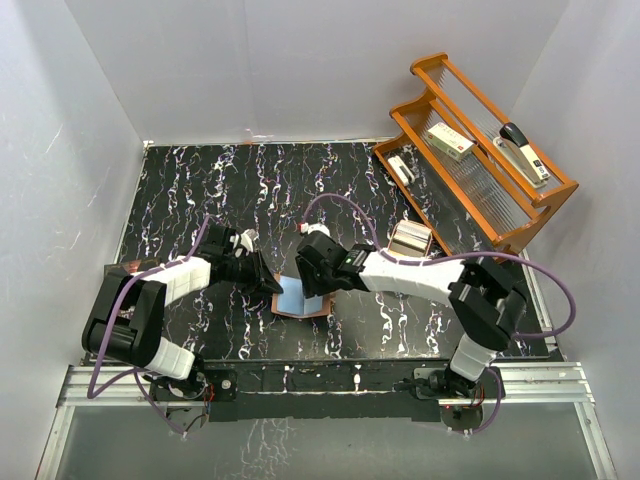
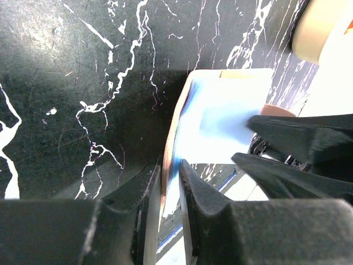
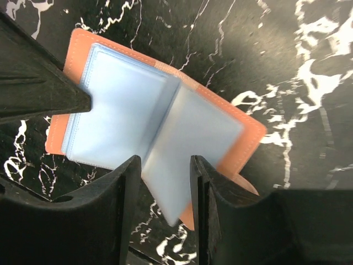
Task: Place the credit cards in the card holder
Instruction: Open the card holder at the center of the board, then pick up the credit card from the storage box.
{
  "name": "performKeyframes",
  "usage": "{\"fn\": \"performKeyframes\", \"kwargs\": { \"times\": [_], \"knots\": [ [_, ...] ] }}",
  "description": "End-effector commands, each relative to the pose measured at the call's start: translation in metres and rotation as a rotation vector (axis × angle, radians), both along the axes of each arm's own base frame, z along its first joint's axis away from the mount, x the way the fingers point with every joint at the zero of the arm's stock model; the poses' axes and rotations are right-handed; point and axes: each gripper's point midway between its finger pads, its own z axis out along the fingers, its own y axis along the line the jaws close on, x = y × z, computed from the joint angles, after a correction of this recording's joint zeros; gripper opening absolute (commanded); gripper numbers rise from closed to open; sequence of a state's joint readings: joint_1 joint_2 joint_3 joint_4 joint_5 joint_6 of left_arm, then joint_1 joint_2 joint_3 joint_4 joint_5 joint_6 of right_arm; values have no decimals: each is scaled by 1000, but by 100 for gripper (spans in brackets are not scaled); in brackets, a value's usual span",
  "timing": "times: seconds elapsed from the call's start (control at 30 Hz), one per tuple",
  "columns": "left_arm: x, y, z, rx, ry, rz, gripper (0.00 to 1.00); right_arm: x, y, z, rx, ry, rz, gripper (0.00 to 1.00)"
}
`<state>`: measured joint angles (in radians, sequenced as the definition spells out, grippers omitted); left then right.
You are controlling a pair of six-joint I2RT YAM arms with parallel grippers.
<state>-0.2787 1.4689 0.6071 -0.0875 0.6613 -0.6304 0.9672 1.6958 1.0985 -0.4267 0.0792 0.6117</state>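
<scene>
At left claw [image 2: 170,167] tips, card holder [image 3: 105,110] edge pinched; right claw [image 3: 165,161] half-open astride clear sleeve [image 3: 190,138].

card holder [image 1: 296,296] partly hidden under jaws overhead

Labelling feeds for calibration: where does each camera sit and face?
Top external: above, behind the robot, looking down at the table; left arm, right arm show.
Left wrist: faces the card holder edge-on; left end effector below.
Right wrist: looks down onto the open card holder; right end effector below.
Shared: all see the card holder.
</scene>
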Motion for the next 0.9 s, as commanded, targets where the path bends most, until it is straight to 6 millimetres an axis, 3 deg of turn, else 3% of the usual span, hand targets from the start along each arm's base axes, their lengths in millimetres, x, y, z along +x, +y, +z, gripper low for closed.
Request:
{"fn": "performKeyframes", "kwargs": {
  "times": [0.0, 0.2, 0.5, 0.6, 0.7, 0.87],
  "knots": [
    [2, -2, 7, 1, -21, -41, 15, 33, -12, 60, -38, -228, 33, 40],
    [1, -3, 13, -14, -37, -69, 15, 65, -37, 96, -159, -409, 94, 44],
    [-5, -7, 29, -60, -73, -112, 13, 129, -113, 111, -365, -478, 19, 44],
    [-7, -9, 34, -79, -80, -125, 11, 152, -144, 108, -456, -466, -38, 46],
    [-8, -11, 39, -94, -91, -125, 10, 163, -171, 94, -564, -393, -25, 48],
    [-10, -12, 42, -116, -87, -125, 10, 171, -194, 72, -585, -295, 40, 54]
  ]
}}
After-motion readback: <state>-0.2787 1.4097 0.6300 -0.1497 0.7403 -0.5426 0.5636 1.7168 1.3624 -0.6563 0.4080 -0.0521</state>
